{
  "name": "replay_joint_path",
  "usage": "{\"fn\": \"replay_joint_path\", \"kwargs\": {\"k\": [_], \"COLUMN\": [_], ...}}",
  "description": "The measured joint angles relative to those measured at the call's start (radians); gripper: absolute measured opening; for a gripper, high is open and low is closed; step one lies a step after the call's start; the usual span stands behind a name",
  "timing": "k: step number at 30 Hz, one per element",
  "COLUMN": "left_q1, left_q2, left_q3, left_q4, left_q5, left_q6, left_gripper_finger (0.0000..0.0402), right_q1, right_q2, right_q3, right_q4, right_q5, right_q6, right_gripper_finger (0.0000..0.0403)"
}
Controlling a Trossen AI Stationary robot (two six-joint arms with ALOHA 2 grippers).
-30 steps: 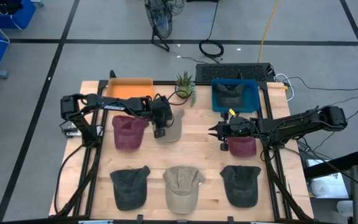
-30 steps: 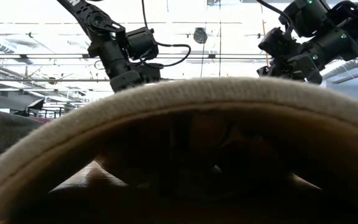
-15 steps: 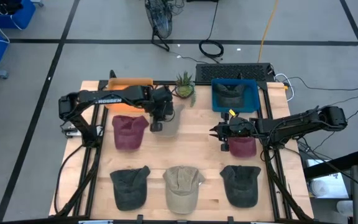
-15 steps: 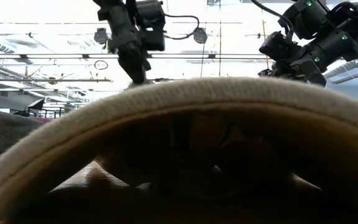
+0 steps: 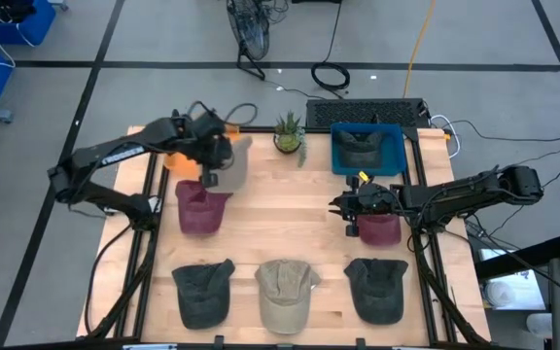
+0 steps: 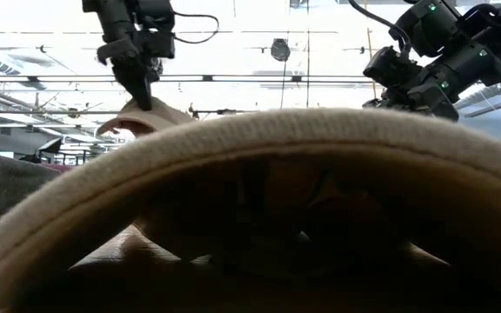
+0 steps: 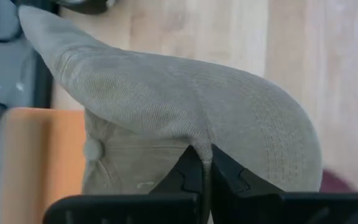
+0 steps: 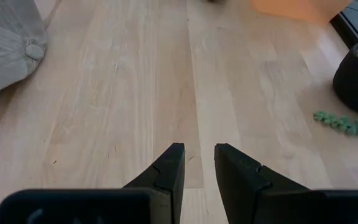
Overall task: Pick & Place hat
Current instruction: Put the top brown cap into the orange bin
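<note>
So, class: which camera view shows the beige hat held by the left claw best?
The left wrist view: the beige hat fills it, pinched in the shut left claw. The high view shows it small beside the orange bin; the low view shows only an edge; the right wrist view, none of it.

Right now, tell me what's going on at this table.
The left arm's tool is shut on a beige hat, pinching its fabric and holding it up off the table near the orange bin at the back left. The right arm's tool hangs over the wood beside a maroon hat, fingers slightly apart and holding nothing. Another maroon hat lies below the lifted one, three more hats sit along the front edge, and a dark hat already lies in the blue bin.
</note>
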Motion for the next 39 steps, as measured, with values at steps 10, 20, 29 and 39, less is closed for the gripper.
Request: {"fn": "replay_joint_path", "kwargs": {"k": [10, 20, 29, 39], "left_q1": [0.181, 0.289, 0.344, 0.383], "left_q2": [-0.027, 0.028, 0.062, 0.060], "left_q3": [0.000, -0.001, -0.113, -0.221], "left_q4": [0.044, 0.008, 0.086, 0.218], "left_q5": [-0.152, -0.105, -0.129, -0.131], "left_q6": [0.233, 0.333, 0.358, 0.358], "left_gripper_finger": [0.0006, 0.0011, 0.0013, 0.0028], "right_q1": [0.000, 0.000, 0.000, 0.000], "right_q2": [0.000, 0.000, 0.000, 0.000], "right_q3": [0.000, -0.039, -0.074, -0.075], "right_q4": [0.013, 0.065, 0.133, 0.176], "right_q5": [0.000, -0.002, -0.002, 0.000], "right_q6": [-0.013, -0.012, -0.009, -0.012], "right_gripper_finger": [0.0077, 0.0077, 0.0077, 0.0077]}}
